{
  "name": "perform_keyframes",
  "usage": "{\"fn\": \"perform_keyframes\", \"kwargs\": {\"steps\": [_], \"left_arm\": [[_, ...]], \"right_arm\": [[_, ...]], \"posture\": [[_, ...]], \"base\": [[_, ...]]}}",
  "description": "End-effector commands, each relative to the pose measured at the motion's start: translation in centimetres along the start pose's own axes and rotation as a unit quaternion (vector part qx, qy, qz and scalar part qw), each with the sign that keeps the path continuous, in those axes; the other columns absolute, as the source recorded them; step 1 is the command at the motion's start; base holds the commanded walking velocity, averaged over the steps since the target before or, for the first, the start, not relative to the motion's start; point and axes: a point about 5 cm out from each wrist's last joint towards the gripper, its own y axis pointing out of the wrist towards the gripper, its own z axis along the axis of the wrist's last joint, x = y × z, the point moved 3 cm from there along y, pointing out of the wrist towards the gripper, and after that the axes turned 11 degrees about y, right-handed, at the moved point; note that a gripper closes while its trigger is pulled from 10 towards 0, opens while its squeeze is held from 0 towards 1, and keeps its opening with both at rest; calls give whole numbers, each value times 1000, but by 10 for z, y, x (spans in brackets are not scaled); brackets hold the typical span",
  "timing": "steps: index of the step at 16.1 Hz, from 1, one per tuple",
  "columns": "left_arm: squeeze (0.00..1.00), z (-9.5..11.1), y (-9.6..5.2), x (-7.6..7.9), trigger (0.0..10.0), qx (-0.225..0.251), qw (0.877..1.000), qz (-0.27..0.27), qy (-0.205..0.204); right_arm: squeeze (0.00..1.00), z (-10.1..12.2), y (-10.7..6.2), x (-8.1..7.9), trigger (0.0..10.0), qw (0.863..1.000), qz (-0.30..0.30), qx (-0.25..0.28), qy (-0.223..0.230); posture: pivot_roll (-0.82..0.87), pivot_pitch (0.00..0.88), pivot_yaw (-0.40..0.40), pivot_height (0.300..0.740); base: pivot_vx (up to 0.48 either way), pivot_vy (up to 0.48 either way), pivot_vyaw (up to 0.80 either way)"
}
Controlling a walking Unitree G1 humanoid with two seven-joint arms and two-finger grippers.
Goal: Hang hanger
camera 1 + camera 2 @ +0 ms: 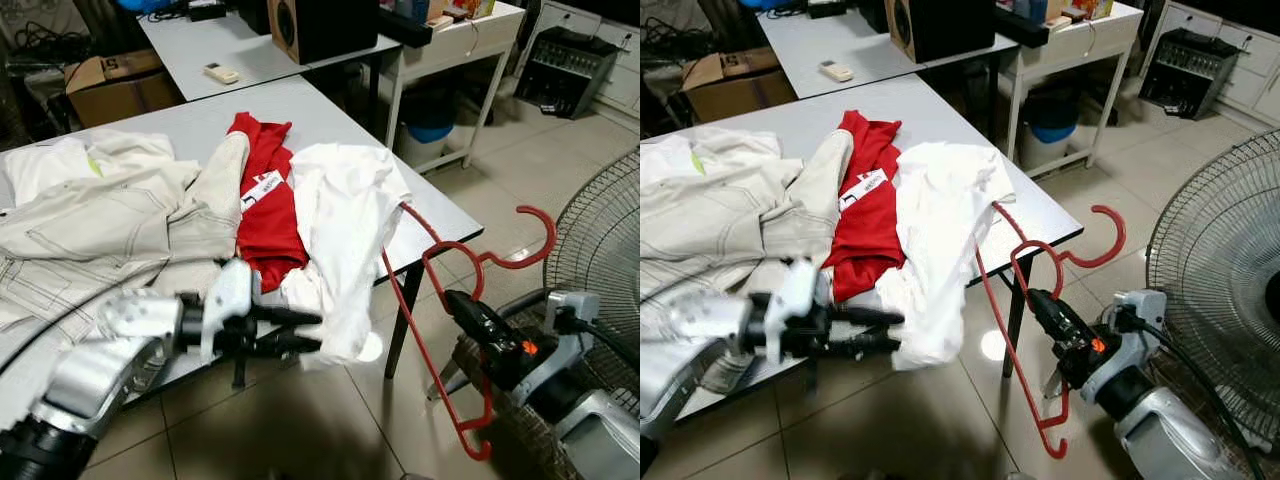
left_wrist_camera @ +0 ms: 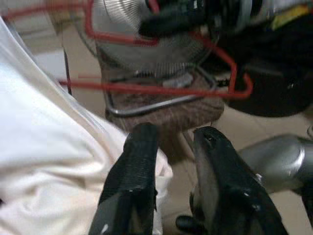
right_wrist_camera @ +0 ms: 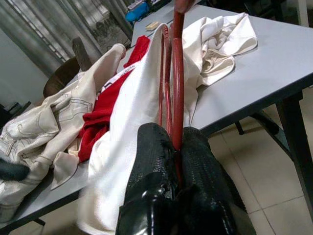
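While the right gripper (image 1: 1040,300) pinches the red hanger (image 1: 440,330) between its pressed black fingers (image 3: 195,161), the hanger hangs off the table's (image 1: 330,115) right edge, with one end under the white shirt (image 1: 345,230). This shirt drapes over the same edge — its lower part is in the air below the table. The left gripper (image 1: 300,333) is at the front edge, with its fingers (image 2: 137,166) a little spread and touching the shirt's hem. On the table lie a red garment (image 1: 265,200) and beige clothes (image 1: 110,220) — a fan (image 1: 600,250) stands beside.
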Motion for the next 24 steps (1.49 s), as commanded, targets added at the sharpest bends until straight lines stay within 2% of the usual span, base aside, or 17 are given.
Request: {"fn": "perform_keyframes", "kwargs": {"steps": [1, 2, 3, 5, 6, 9, 11, 12, 13, 14, 16, 17, 18, 19, 20, 24], "left_arm": [[1000, 0, -2, 1, 10000, -12, 1000, -12, 0], [1000, -4, 1, 0, 10000, -25, 1000, -9, 10], [1000, -6, 3, -10, 10000, -30, 999, 24, 15], [1000, -7, 10, -34, 10000, -26, 994, 108, 12], [1000, -9, 20, -53, 10000, -19, 984, 178, -19], [1000, -11, 42, -60, 10000, 2, 975, 214, -66], [1000, -23, 62, -57, 10000, -15, 972, 217, -93], [553, -39, 76, -56, 10000, -41, 965, 228, -121], [553, -43, 80, -55, 10000, -48, 963, 231, -130], [0, -48, 83, -54, 10000, -59, 962, 231, -132], [0, -60, 96, -51, 10000, -71, 955, 230, -175], [0, -62, 99, -50, 10000, -72, 953, 231, -183], [0, -63, 101, -51, 9451, -76, 952, 234, -181], [0, -63, 101, -51, 3843, -80, 952, 237, -175], [0, -64, 102, -54, 0, -82, 952, 245, -166], [0, -63, 99, -55, 0, -75, 952, 251, -161]], "right_arm": [[0, 0, 3, -1, 10000, 1000, 1, 1, 6], [0, 1, 4, -2, 10000, 1000, 3, 4, 7], [0, 2, 5, -3, 10000, 1000, 6, 8, 9], [0, 3, 7, -5, 10000, 1000, 10, 11, 11], [0, 4, 7, -6, 10000, 1000, 12, 13, 13], [0, 3, 7, -7, 10000, 1000, 14, 12, 15], [0, 2, 7, -8, 10000, 1000, 15, 10, 15], [0, 3, 8, -9, 10000, 1000, 18, 10, 14], [0, 3, 8, -10, 10000, 1000, 19, 11, 14], [0, 3, 8, -10, 10000, 1000, 20, 10, 14], [0, 4, 9, -12, 10000, 999, 27, 14, 20], [0, 4, 9, -13, 10000, 999, 29, 13, 19], [0, 4, 10, -14, 10000, 999, 30, 12, 17], [0, 4, 9, -14, 10000, 999, 32, 12, 16], [0, 4, 9, -15, 10000, 999, 33, 10, 14], [0, 4, 8, -14, 10000, 999, 32, 6, 12]], "posture": [[-98, 36, 80, 740], [-98, 36, 80, 740], [-99, 37, 84, 740], [-99, 37, 85, 740], [-97, 36, 85, 740], [-101, 35, 87, 740], [-107, 35, 88, 740], [-110, 33, 90, 740], [-110, 33, 90, 740], [-110, 33, 90, 740], [-114, 29, 86, 740], [-114, 29, 86, 740], [-117, 28, 86, 740], [-119, 28, 88, 740], [-120, 28, 87, 740], [-118, 27, 84, 740]], "base": [[0, 0, 0], [0, 0, 0], [0, 0, 0], [0, 0, 0], [0, 0, 0], [0, 0, 0], [0, 0, 0], [0, 0, 0], [0, 0, 0], [0, 0, 0], [0, 0, 0], [0, 0, 0], [0, 0, 0], [0, 0, 0], [0, 0, 0], [0, 0, 0]]}}
